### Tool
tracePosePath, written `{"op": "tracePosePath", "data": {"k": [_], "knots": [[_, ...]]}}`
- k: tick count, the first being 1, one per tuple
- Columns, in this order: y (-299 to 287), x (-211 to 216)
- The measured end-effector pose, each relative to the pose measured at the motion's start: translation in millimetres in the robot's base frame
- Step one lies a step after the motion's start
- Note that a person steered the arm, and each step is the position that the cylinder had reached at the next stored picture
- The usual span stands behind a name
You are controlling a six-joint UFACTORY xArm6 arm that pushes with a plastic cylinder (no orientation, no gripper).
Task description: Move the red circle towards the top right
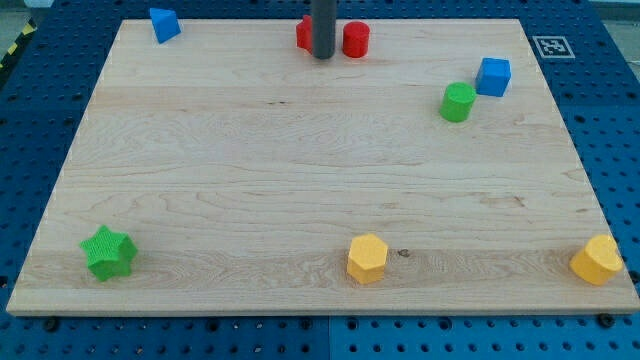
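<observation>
The red circle is a short red cylinder near the view's top edge of the wooden board, a little right of centre. My rod comes down from the top edge and my tip rests on the board just left of the red circle, close to it. A second red block sits right behind the rod on its left and is partly hidden, so its shape is unclear.
A blue block lies at the top left. A blue cube and a green cylinder sit at the right. A green star is at the bottom left. Yellow blocks sit at bottom centre and bottom right.
</observation>
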State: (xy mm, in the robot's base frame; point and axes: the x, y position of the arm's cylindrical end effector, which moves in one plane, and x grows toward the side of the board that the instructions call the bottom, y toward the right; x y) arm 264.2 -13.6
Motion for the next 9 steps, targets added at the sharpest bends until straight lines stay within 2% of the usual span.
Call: {"op": "tracePosePath", "data": {"k": [1, 3, 5, 9], "knots": [[-6.7, -14.3], [22.8, -27.6], [45.4, -0.7], [98.5, 3.0]]}}
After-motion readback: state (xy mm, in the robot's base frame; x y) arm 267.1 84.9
